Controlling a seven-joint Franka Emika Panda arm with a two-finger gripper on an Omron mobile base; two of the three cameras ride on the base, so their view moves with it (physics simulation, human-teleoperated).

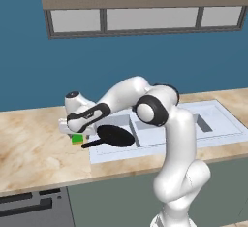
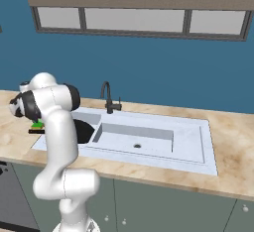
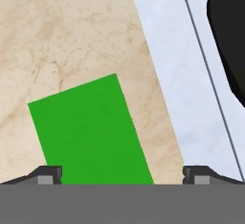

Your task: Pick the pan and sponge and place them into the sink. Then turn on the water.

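The black pan (image 1: 115,136) lies in the left basin of the pale sink (image 1: 223,119), with its thin handle reaching out over the left rim. In the right base view the pan (image 2: 85,131) shows partly behind my arm. The green sponge (image 1: 77,138) rests flat on the counter just left of the sink rim. My gripper (image 1: 75,134) hangs straight above it, pointing down. In the hand view the sponge (image 3: 88,132) lies between and ahead of my open gripper (image 3: 123,176), nearer the left fingertip (image 3: 48,175). The pan's edge (image 3: 229,36) sits top right. No water runs.
A black gooseneck faucet (image 2: 107,97) stands behind the sink (image 2: 198,142), whose right basin has a round drain (image 2: 137,145). Beige marble counter (image 1: 34,143) stretches left of the sponge. A blue wall and a window rise behind.
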